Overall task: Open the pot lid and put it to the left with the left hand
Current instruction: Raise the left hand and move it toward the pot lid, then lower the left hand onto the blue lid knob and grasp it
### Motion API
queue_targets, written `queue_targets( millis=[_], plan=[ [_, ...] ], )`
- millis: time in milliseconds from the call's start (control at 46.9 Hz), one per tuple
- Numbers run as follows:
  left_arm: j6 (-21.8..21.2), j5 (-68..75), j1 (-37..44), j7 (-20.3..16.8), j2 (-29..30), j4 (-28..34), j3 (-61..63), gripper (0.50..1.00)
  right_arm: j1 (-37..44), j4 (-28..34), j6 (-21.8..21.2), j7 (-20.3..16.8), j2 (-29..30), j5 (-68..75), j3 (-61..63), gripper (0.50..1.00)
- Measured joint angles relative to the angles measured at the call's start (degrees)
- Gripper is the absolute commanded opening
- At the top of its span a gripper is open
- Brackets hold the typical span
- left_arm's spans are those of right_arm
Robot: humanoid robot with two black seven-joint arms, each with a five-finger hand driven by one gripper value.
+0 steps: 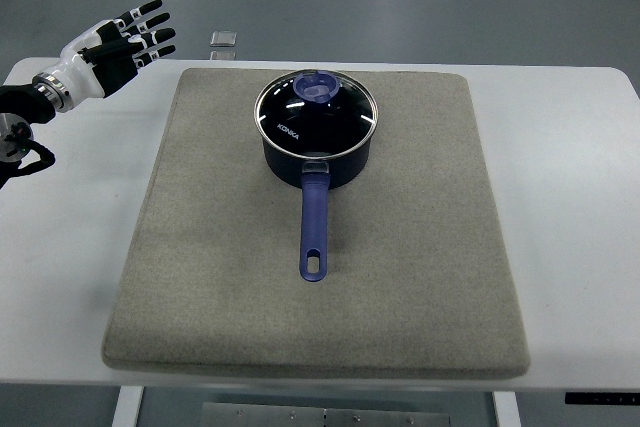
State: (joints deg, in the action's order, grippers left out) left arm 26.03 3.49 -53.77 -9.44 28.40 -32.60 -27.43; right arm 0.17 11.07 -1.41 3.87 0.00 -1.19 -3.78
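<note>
Left arm [20, 107] cut off at left frame edge past the wrist. Pot [318, 152] interior hidden under dark lid [316, 112].

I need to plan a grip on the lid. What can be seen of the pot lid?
The pot lid is round dark glass with a metal rim and a blue knob near its far edge. It sits closed and level on the dark saucepan, on the grey mat. The left hand, fingers spread, is off to the left, apart from it.

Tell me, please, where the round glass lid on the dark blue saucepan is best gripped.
Grip the blue knob on the round glass lid, coming from above: it is probably the only raised part. The open left robot hand is up left, apart from it.
</note>
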Motion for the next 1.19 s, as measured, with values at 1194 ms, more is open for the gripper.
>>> queue_targets(
  millis=[1194],
  plan=[
    [-0.17, 53.35, -21.6, -2.6, -0.22, -6.0, 11.88, 0.971, 0.02, 0.0, 0.0, 0.0, 0.0, 0.0, 0.0, 0.917]
  ],
)
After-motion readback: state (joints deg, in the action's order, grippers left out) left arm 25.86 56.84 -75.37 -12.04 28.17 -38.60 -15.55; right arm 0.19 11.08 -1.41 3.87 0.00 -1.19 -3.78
